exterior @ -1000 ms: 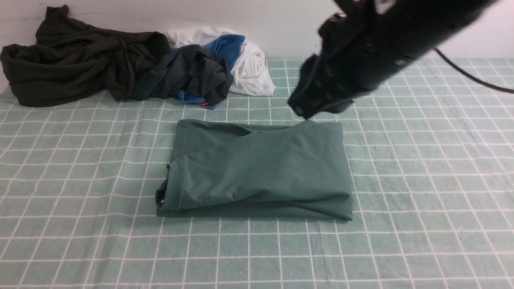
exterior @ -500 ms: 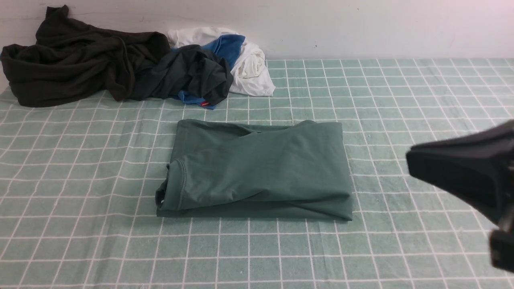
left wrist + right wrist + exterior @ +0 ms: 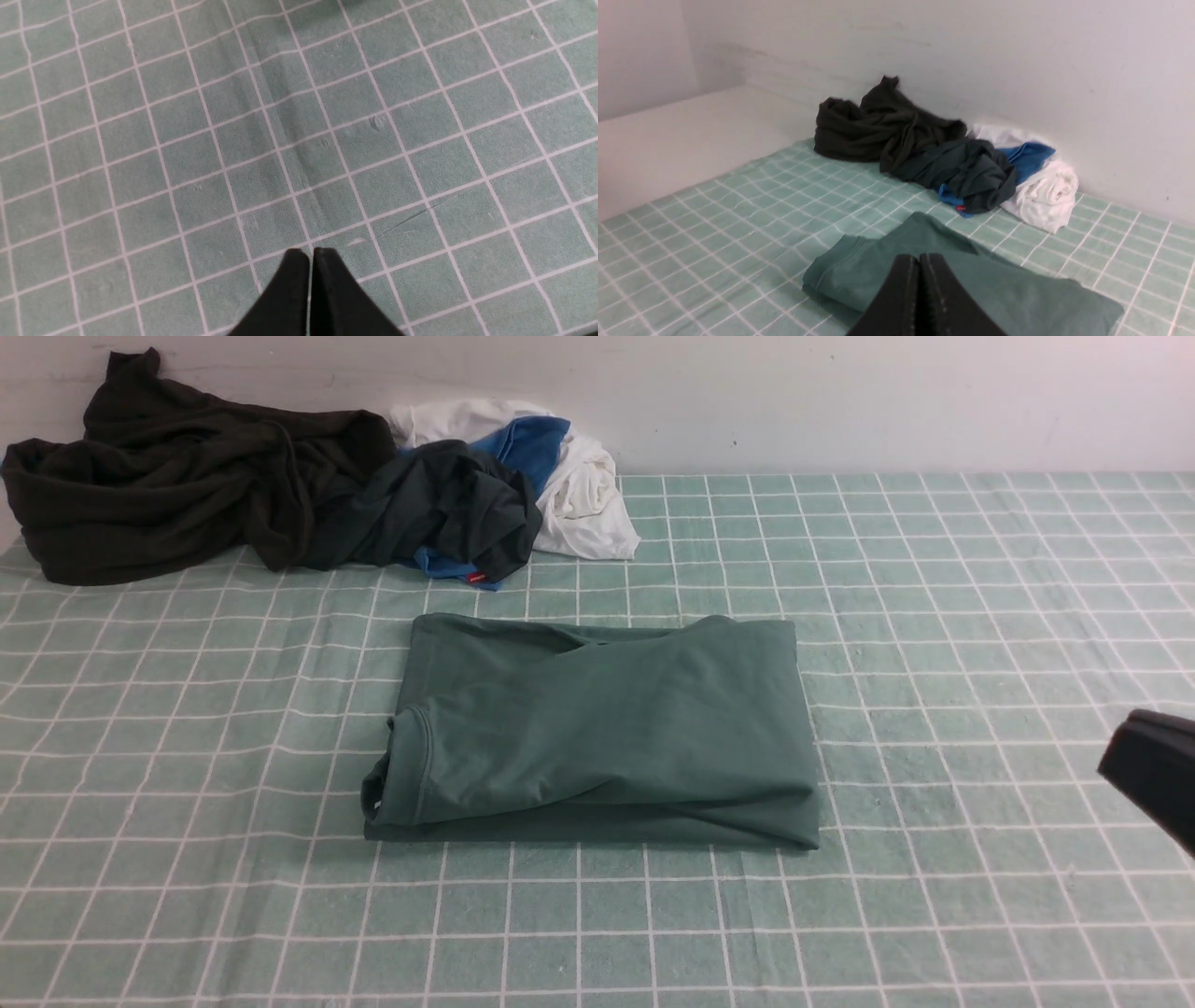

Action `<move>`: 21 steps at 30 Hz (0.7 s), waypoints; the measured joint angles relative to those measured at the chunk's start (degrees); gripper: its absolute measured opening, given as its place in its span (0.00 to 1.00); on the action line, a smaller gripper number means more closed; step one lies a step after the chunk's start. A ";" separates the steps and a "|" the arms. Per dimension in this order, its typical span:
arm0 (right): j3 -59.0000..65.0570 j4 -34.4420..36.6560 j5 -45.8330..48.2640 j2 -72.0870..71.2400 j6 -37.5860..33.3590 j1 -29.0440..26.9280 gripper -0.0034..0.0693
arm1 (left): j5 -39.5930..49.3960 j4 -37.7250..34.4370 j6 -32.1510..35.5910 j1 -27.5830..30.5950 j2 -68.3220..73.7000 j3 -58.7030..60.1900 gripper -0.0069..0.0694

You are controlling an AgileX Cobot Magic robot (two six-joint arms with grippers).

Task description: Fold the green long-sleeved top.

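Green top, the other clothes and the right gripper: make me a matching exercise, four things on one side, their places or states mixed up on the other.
Things
1. Green top
2. Brown-black garment
3. White garment
4. Right gripper

Places or states
A. Shut, holding nothing
B. At the far left of the clothes pile
C. Folded into a rough bundle near the middle of the table
D. At the right end of the clothes pile, beside blue cloth

Pairs: 1-C, 2-B, 3-D, 4-A
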 joint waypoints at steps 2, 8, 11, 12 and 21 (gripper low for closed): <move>5.75 -0.21 -5.22 -2.74 0.00 -2.56 0.03 | 0.00 -0.05 0.00 0.00 0.00 0.00 0.09; 18.13 -0.33 -10.19 -12.41 2.50 -18.66 0.03 | 0.00 -0.11 0.00 0.00 0.00 0.00 0.09; 22.82 -2.85 -8.44 -17.51 4.55 -29.78 0.03 | 0.00 -0.11 0.00 0.00 0.00 0.00 0.09; 24.15 -4.03 -7.64 -18.68 5.30 -32.14 0.03 | 0.00 -0.46 0.00 0.00 0.00 0.00 0.09; 26.88 -12.65 4.45 -25.73 12.97 -40.19 0.03 | 0.00 -0.46 0.00 0.00 0.00 0.00 0.09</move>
